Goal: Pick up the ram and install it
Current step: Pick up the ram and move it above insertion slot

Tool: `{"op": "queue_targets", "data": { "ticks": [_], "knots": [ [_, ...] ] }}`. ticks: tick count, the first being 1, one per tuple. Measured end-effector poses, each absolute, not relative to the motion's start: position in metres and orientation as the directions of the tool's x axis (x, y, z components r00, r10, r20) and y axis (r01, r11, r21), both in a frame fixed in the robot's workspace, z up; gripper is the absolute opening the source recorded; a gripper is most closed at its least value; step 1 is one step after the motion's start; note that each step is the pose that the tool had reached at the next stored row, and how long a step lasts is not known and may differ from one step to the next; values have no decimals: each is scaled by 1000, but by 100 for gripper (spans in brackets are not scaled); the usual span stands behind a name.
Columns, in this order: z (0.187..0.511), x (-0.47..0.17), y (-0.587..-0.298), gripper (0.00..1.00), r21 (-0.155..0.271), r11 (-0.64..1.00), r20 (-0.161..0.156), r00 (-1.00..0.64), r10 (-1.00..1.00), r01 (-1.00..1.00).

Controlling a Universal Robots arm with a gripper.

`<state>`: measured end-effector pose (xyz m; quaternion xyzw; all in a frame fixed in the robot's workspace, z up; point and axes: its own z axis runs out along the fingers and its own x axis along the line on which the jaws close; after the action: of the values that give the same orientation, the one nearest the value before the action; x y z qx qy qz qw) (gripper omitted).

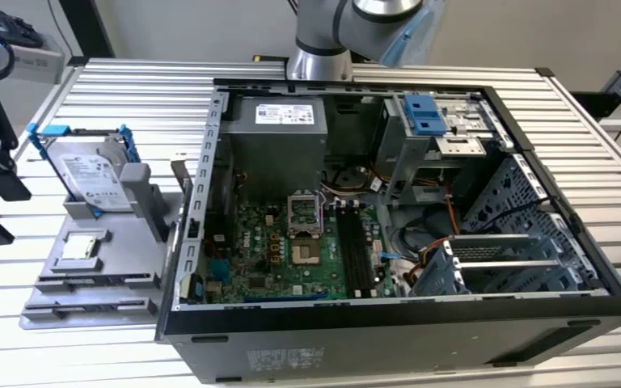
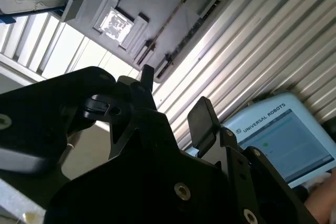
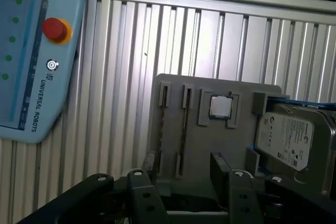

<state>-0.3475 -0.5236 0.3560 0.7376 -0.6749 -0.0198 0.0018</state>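
First wrist view: I see the tool (image 3: 178,169) wide open and empty, over the gray holder (image 3: 202,145). The ram (image 3: 183,129) stands on edge in a holder slot, near the processor (image 3: 220,107). The holder lies on the table (image 1: 127,89) at the exterior view's lower left, beside the open case (image 1: 397,323).

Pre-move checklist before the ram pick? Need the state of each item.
1. Jaws of the gripper open with nothing between them: ok.
2. ram seated on edge in its slot of the grey holder: ok.
3. Gripper in contact with the ram: not ok, it is apart from the stick.
4. Jaws lined up along the stick: cannot tell.
5. memory slots on the motherboard free of sticks: look empty, ok.
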Motion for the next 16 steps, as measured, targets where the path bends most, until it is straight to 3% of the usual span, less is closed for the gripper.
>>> {"op": "queue_targets", "data": {
  "ticks": [16],
  "knots": [
    [346, -347, -524, 100, 29, -89, -27, 88, -996, -996]
  ]
}}
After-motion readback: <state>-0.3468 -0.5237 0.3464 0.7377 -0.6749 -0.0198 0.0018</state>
